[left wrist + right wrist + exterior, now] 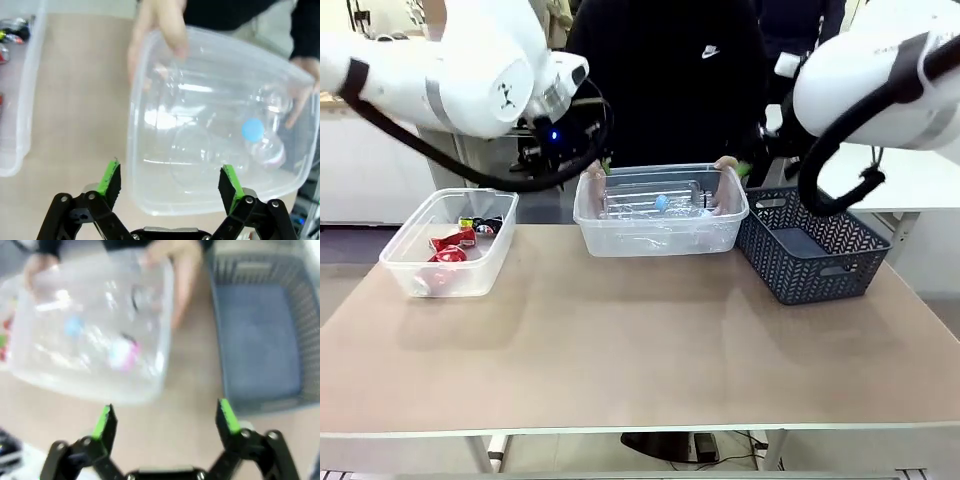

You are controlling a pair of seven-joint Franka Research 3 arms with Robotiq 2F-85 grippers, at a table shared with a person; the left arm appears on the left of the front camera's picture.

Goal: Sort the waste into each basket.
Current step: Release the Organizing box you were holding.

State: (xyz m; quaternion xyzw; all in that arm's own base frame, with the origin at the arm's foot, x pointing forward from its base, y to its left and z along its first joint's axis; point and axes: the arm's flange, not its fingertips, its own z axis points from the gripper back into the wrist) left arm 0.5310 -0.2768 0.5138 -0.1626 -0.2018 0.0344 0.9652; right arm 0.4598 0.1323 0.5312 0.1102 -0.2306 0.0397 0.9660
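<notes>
Desk up front is bare, then left tub holds red cans, left tool open and empty above middle tub with clear bottles, person's hands gripping it, right tool open, blue basket far right.

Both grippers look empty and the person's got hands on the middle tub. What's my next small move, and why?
Probably hold both arms clear. The person's hands grip the clear plastic tub of see-through bottles; the open left gripper and open right gripper hover over it, and no loose waste shows on the table.
</notes>
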